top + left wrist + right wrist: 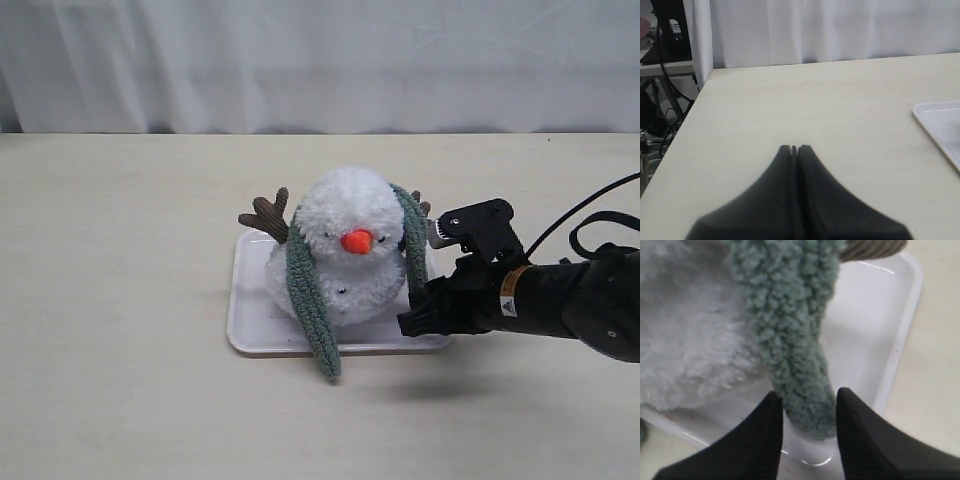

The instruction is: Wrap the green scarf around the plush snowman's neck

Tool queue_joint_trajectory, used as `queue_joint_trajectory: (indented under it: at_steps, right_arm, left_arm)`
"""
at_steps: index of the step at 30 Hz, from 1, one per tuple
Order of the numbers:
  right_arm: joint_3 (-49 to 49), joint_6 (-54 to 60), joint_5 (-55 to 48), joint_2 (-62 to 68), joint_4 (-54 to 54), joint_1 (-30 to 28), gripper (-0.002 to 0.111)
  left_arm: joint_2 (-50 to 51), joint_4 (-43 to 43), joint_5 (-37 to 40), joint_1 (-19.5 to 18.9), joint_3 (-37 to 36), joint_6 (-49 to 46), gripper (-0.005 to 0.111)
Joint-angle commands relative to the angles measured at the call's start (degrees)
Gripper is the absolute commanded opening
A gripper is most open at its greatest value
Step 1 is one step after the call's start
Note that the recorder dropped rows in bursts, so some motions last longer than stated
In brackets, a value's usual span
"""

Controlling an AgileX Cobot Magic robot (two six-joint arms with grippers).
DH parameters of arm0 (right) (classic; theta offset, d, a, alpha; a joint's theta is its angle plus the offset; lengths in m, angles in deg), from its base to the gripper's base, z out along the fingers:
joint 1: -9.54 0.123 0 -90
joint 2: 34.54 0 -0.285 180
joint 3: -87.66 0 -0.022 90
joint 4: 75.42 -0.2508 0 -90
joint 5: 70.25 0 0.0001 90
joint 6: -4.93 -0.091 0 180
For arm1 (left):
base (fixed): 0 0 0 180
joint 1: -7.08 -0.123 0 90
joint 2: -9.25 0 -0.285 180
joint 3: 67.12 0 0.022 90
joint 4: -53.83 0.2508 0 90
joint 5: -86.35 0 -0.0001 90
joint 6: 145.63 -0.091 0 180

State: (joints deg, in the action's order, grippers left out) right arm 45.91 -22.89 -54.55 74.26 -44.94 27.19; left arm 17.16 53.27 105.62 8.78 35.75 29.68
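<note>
Green scarf (312, 300) draped over plush snowman (345, 215) on white tray (250, 330). Right end effector (808, 392) closing around one hanging scarf end. Left end effector (794, 148) closed, over table (830, 100).

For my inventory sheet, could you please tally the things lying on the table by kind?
plush snowman: 1
scarf: 1
tray: 1
Total: 3
</note>
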Motion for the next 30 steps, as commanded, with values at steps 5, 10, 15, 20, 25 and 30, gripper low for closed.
queue_joint_trajectory:
  at_steps: [5, 10, 15, 20, 25, 30]
  right_arm:
    - [0.18, -5.2, 3.97, 2.57, 3.21, -0.17, 0.024]
    - [0.18, -5.92, 2.76, 1.94, 3.21, -0.17, 0.004]
    - [0.18, -11.42, -0.72, -0.42, 7.23, -0.17, 0.004]
    - [0.18, -31.59, -1.94, -5.09, 25.74, -0.17, 0.004]
    - [0.95, -71.62, 10.0, -9.4, 61.58, -0.17, 0.004]
    - [0.81, -85.4, 16.55, -9.38, 69.47, -0.17, 0.004]
  left_arm:
    - [-0.12, 0.03, -0.72, 0.33, -0.09, 0.01, 0.0]
    - [-0.12, 0.03, -0.72, 0.33, -0.09, 0.01, 0.0]
    - [-0.12, 0.03, -0.72, 0.33, -0.09, 0.01, 0.0]
    - [-0.12, 0.03, -0.72, 0.33, -0.09, 0.01, 0.0]
    - [-0.12, 0.03, -0.72, 0.33, -0.09, 0.01, 0.0]
    - [-0.12, 0.03, -0.72, 0.33, -0.09, 0.01, 0.0]
